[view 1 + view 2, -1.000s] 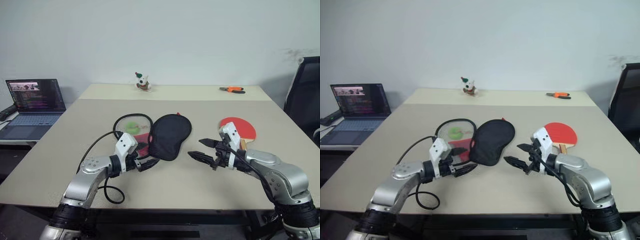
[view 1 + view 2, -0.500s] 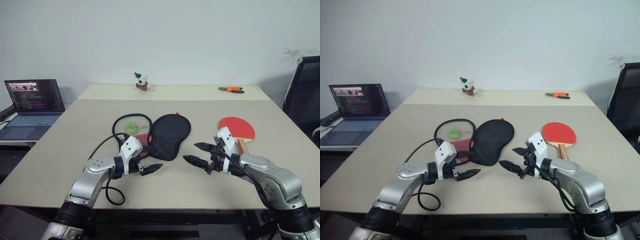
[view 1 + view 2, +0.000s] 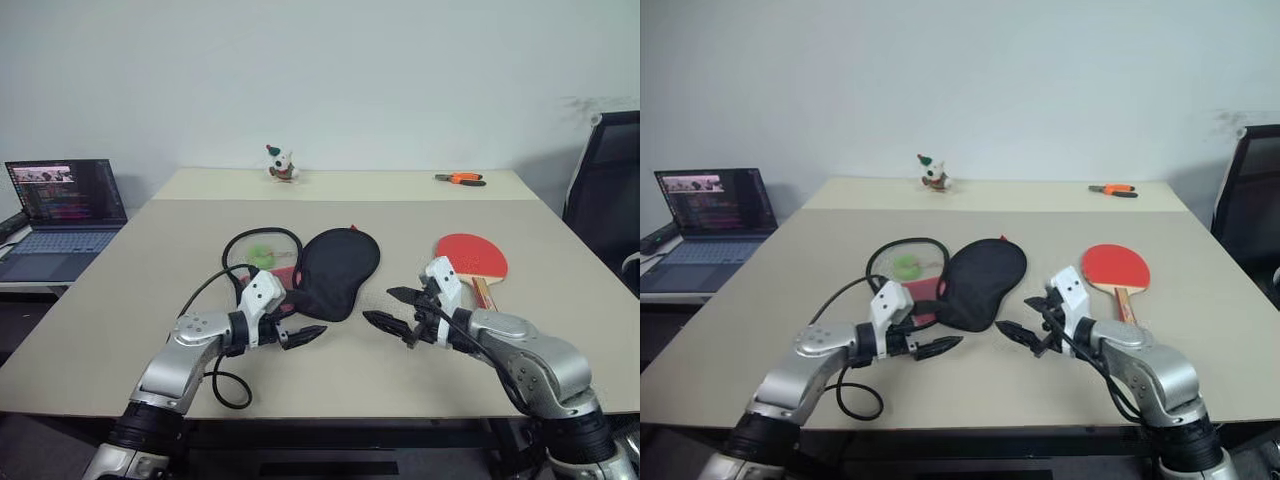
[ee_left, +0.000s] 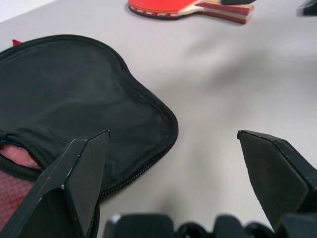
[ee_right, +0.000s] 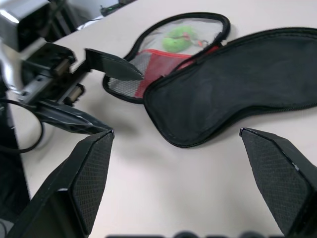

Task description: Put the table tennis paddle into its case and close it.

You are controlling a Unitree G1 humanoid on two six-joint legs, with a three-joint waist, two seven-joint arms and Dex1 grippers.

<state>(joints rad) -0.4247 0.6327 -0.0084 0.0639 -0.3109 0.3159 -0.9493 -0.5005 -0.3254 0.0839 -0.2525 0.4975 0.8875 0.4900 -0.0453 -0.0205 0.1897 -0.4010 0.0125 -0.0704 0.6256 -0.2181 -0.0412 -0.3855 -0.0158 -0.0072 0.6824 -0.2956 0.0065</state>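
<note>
The case lies open mid-table, its black half [image 3: 338,272] beside its mesh half [image 3: 262,248], which has a red patch and a yellow-green ball [image 3: 906,265] under the mesh. To its right, the table tennis paddle [image 3: 472,255] rests red face up, handle toward me. My left gripper [image 3: 303,325] is open at the case's near left end, close to the black half's zipped edge [image 4: 74,104]. My right gripper [image 3: 380,306] is open and empty between case and paddle, pointing at the case [image 5: 237,84] and facing the left gripper [image 5: 106,96].
An open laptop [image 3: 65,205] sits on a side desk at left. A small toy figure [image 3: 280,163] and orange-handled pliers [image 3: 461,179] lie at the table's far edge. A black chair [image 3: 605,200] stands at right. A black cable [image 3: 225,385] loops off my left arm.
My right gripper has shifted a little left, toward the case's near end. The left gripper stays about where it was. The whole picture has drifted slightly.
</note>
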